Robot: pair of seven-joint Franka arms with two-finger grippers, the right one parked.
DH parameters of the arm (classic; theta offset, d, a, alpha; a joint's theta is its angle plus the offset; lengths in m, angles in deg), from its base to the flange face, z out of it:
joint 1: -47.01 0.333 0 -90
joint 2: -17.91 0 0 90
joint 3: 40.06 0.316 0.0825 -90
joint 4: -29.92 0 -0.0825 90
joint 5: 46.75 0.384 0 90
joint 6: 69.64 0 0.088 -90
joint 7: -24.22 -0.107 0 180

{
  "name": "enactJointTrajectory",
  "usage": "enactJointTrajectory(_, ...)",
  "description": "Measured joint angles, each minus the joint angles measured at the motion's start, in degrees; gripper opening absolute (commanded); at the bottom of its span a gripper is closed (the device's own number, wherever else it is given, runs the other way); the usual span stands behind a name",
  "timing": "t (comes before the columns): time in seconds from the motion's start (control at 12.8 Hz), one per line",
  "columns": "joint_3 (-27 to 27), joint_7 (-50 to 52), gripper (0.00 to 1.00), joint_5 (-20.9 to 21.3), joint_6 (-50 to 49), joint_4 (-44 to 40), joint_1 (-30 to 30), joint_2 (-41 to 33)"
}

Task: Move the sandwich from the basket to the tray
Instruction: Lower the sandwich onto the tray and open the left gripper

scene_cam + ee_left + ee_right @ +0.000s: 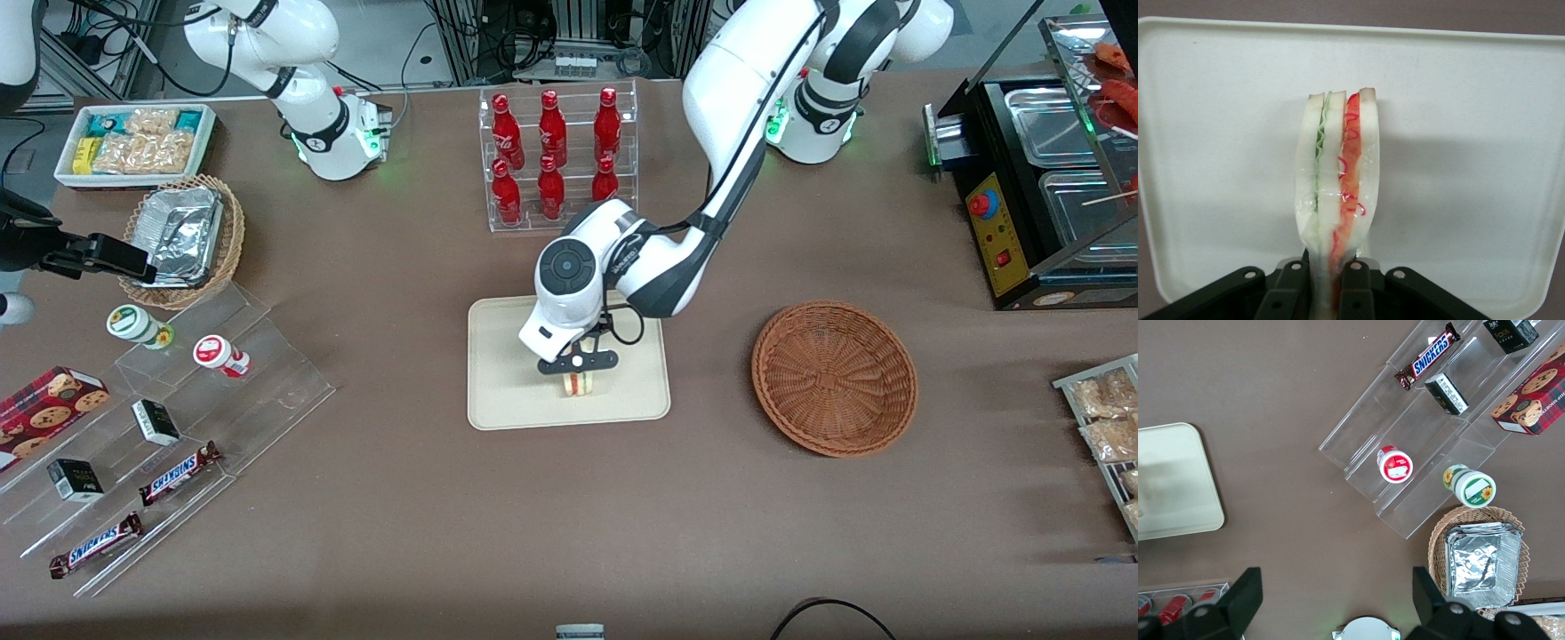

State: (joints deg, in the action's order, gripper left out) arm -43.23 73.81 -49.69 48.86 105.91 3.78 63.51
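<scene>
Our fingers [1358,290] are pinched narrow on the sandwich [1338,180], one on each bread face, gripping it at its thin end. From the wrist camera we see the wedge standing on edge, its green filling stripe beside one slice and the red stripe beside the other, the clear wrap glinting over both. The gripper [578,372] hangs over the tray [507,373], with the sandwich [579,383] just under it, over the part of the tray nearer the front camera. We cannot tell whether the wedge touches the tray floor or sits slightly above it.

The tray [1471,120] fills the wrist picture around the sandwich, pale and bare apart from the wedge. The basket [834,378] sits on the table [569,524] toward our working arm's end, well apart from the tray, with nothing lying in it.

Farther from the front camera than the tray stands a clear rack of red bottles [553,156]. Toward the parked arm's end we see a tan basket with foil containers [182,233], a white bin of snacks [138,142], and a stepped clear stand [169,444] carrying chocolate bars [180,473], small dark boxes and two round tubs. A cookie box [49,404] lies beside the stand. A black food warmer [1049,178] stands at our working arm's end.
</scene>
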Motion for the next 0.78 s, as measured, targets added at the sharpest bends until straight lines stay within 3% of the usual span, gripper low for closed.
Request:
enactJointTrajectory(0.47,-0.4,1.6,0.00,-2.1,2.6,-0.4,-0.1,2.0)
enactJointTrajectory(0.62,-0.4,2.4,0.99,-2.3,3.2,-0.4,-0.1,2.4)
enactJointTrajectory(0.78,-0.4,2.7,1.00,-2.3,3.2,-0.6,-0.1,2.4)
